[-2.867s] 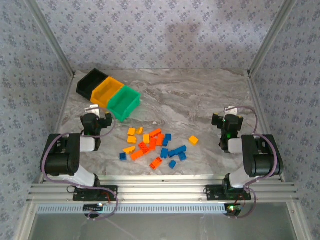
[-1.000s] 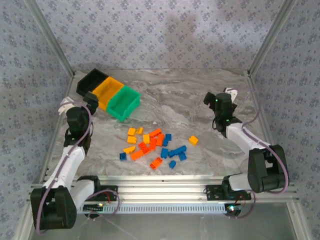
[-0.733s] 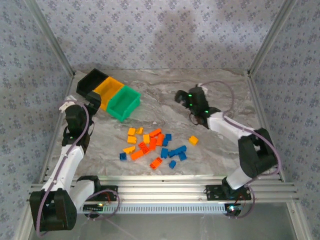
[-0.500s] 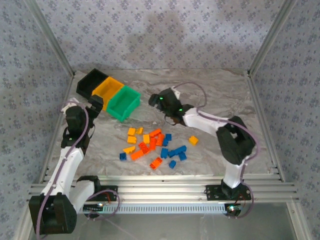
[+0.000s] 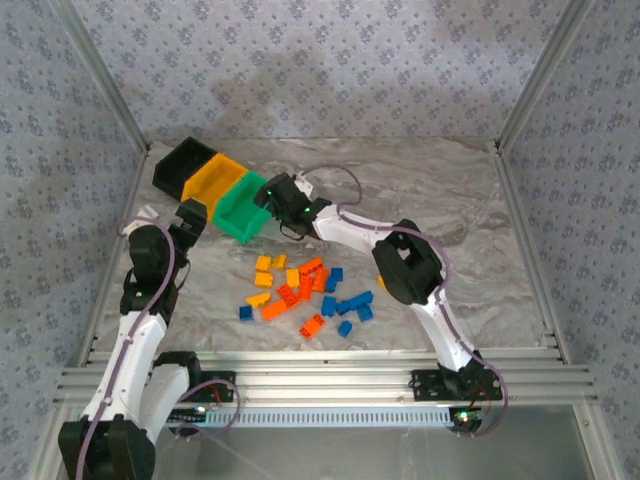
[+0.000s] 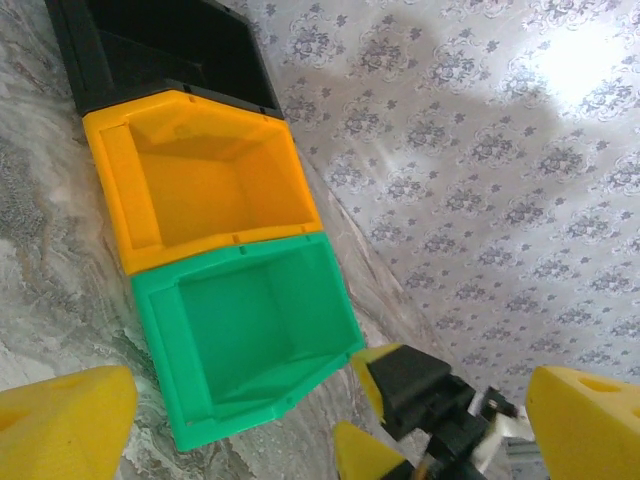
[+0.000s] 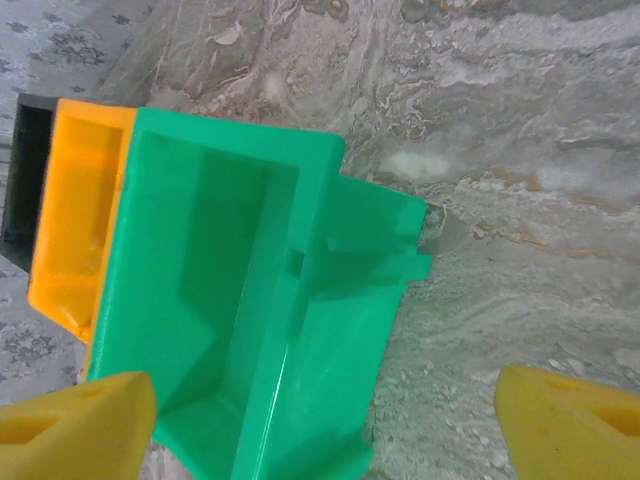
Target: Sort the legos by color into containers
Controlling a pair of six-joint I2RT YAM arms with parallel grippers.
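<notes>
The containers stand joined in a row at the back left: black point(image 5: 183, 165), yellow-orange point(image 5: 214, 184) and green point(image 5: 248, 208); all three look empty in the left wrist view. The legos point(image 5: 305, 290), red-orange, blue and yellow-orange, lie scattered in the middle of the table. My right gripper point(image 5: 271, 194) reaches across to the green bin point(image 7: 250, 300), open, its yellow fingers point(image 7: 70, 425) wide on either side of the bin's right wall. My left gripper point(image 5: 190, 216) hangs open just left of the bins, facing the green bin point(image 6: 250, 330) with nothing between its fingers.
The right arm point(image 5: 400, 262) stretches over the table behind the pile and covers part of one yellow-orange brick point(image 5: 381, 283). Metal frame posts and patterned walls close in the marble table point(image 5: 450, 200). The right gripper point(image 6: 410, 395) shows beyond the green bin in the left wrist view.
The right arm has swung from the table's right side leftward to the green bin. The left gripper has risen. The bricks lie as before.
</notes>
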